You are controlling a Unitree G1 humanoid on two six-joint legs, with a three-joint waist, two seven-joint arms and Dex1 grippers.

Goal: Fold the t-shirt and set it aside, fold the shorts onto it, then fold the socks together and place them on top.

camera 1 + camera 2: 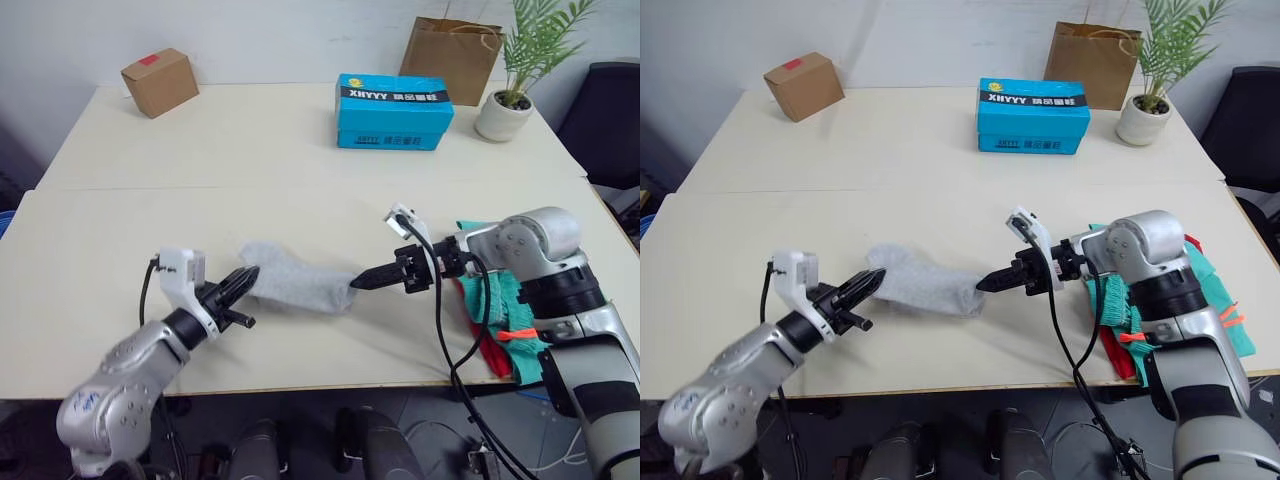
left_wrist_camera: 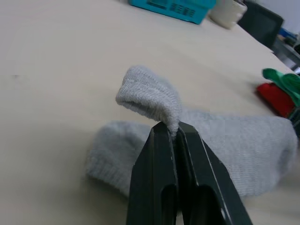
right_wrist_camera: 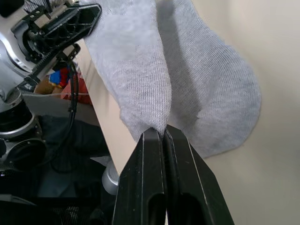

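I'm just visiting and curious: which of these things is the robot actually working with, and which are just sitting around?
In use:
- light grey knit socks, pinched by the left gripper and right gripper
- teal fabric shorts
- red t-shirt

Lying about:
- small brown cardboard box
- blue printed box
- brown paper bag
- potted green plant

A wide cream table takes most of the scene, and a thin seam runs across it from side to side. At the far left corner a small brown cardboard box stands, with a red label on its top. Near the middle of the far edge there is a bright blue box with white letters on its front side. Behind it, to the right, a brown paper bag stands upright. Just beside the bag, a green plant grows from a white pot. A dark chair is at the far right, beyond the table.
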